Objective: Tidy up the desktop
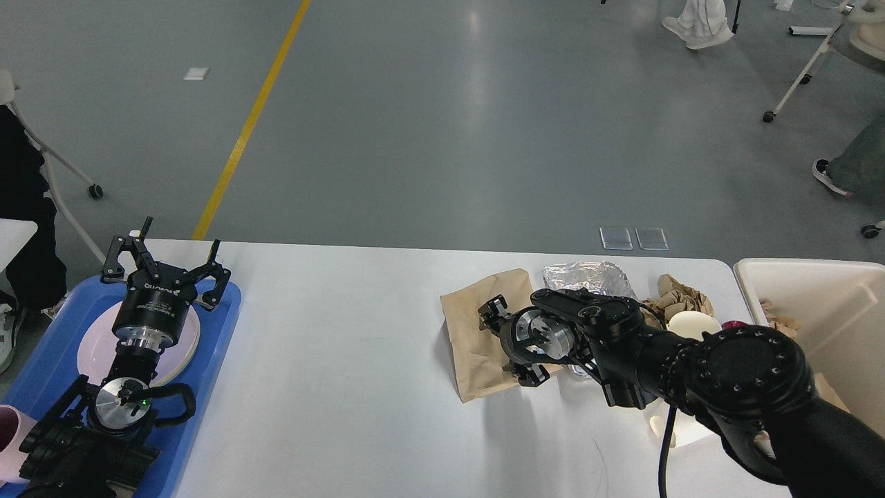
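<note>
Because the right claw (503, 340), its state unclear, sits low over the brown paper (477, 332) mid-bench (332, 360), it may just slide the sheet, while the left claw (166, 266) hangs open.

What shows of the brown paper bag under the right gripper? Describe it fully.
The brown paper bag is flat, creased kraft paper, lying skewed on the desktop right of centre. The right gripper hangs over its right part, hiding it; contact is unclear. Its far right corner meets crumpled foil.
</note>
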